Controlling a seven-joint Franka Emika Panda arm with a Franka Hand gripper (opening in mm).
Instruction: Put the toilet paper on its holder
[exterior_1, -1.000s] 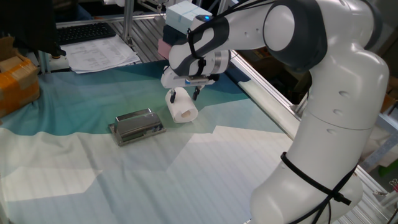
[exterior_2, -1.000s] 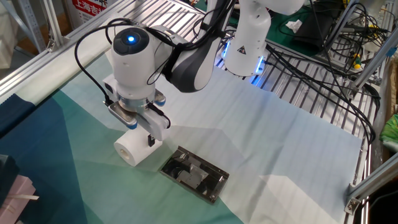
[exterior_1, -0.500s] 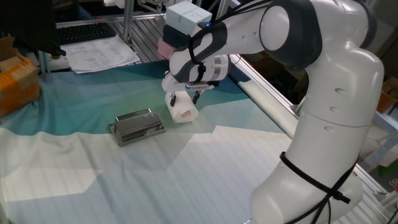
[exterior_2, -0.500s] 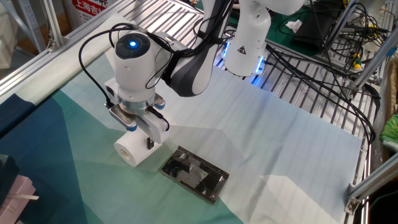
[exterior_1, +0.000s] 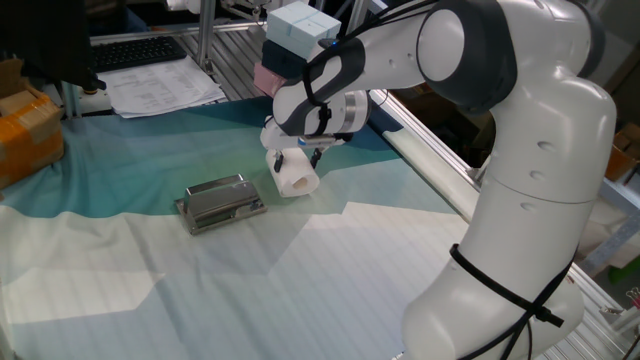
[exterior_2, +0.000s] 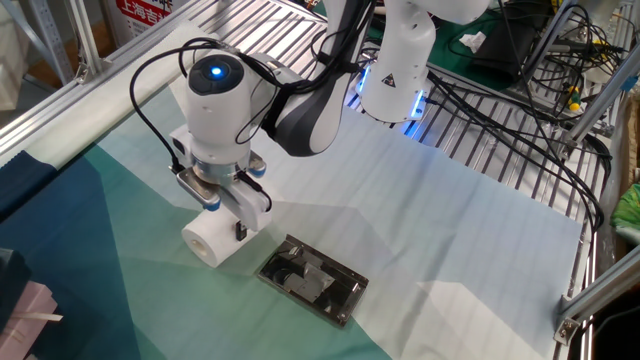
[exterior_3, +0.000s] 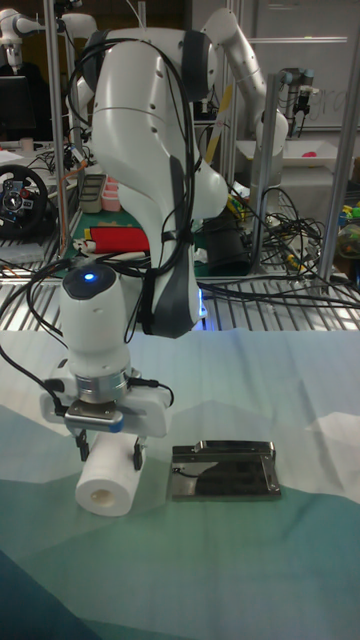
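On the counter (exterior_1: 330, 270), just beside the holder (exterior_1: 220, 202): toilet paper (exterior_1: 295, 178) lying on its side. Claw (exterior_3: 109, 447) spread apart, straddling the roll. Grasp step judged not yet done; closing, lifting, threading onto bar required next

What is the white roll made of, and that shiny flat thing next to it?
The toilet paper looks like soft matte white paper wound round a hollow core, seen at its end. The holder looks like metal: silver-grey, glossy, with dark reflections. The cloth under them seems to be fabric, since it lies in folds.
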